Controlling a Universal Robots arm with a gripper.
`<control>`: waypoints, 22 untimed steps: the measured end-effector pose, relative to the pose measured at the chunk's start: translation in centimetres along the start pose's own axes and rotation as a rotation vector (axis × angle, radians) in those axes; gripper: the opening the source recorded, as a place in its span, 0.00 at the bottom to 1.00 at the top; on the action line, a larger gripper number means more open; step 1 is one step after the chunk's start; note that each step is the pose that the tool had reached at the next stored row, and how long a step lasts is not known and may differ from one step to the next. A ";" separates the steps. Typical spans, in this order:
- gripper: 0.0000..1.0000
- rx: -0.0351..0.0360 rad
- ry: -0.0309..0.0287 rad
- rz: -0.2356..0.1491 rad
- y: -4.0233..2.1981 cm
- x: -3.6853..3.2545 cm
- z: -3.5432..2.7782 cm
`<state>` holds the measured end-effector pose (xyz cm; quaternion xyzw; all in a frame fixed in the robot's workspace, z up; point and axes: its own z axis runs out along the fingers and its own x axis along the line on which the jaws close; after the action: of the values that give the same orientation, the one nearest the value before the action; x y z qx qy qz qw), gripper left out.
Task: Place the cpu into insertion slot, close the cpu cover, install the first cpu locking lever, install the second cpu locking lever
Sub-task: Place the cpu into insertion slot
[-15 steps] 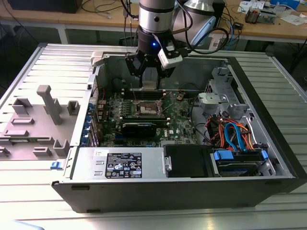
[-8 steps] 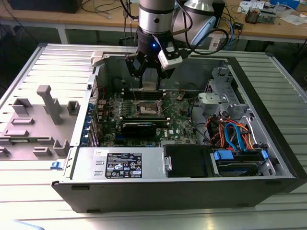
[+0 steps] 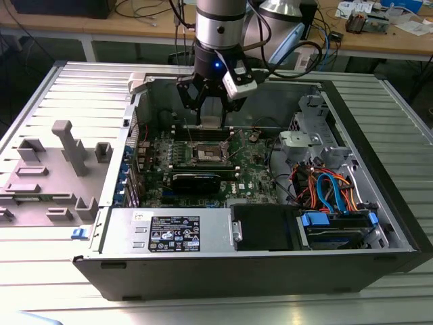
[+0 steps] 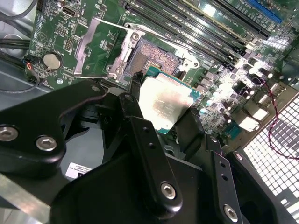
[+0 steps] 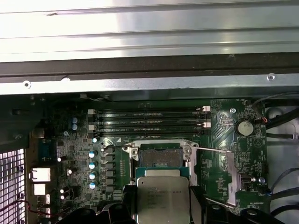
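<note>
The cpu (image 4: 166, 100) has a pale silvery-grey top with a green rim, set against the matt black claw (image 3: 211, 119). The insertion slot (image 4: 156, 55) has a dark brownish, finely dotted centre inside a silvery rim. The cpu cover (image 4: 86, 46) is bright silver. The circuit board (image 5: 224, 126) is deep green, striped by black memory slots (image 5: 147, 122). In the exterior view, orange, blue and red cables (image 3: 328, 189) bunch at three o'clock, and the ribbed worktop (image 3: 40, 271) is pale grey.

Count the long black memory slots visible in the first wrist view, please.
4. In the first wrist view these memory slots lie side by side between the socket and the case wall; those on the socket's other side are hidden behind the gripper and cpu.
</note>
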<state>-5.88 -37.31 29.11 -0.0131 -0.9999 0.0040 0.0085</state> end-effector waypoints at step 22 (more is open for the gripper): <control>0.55 -0.0025 0.0004 0.046 -0.69 0.02 0.48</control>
<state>-5.93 -38.00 28.64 -0.0362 -0.9993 0.0030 0.0085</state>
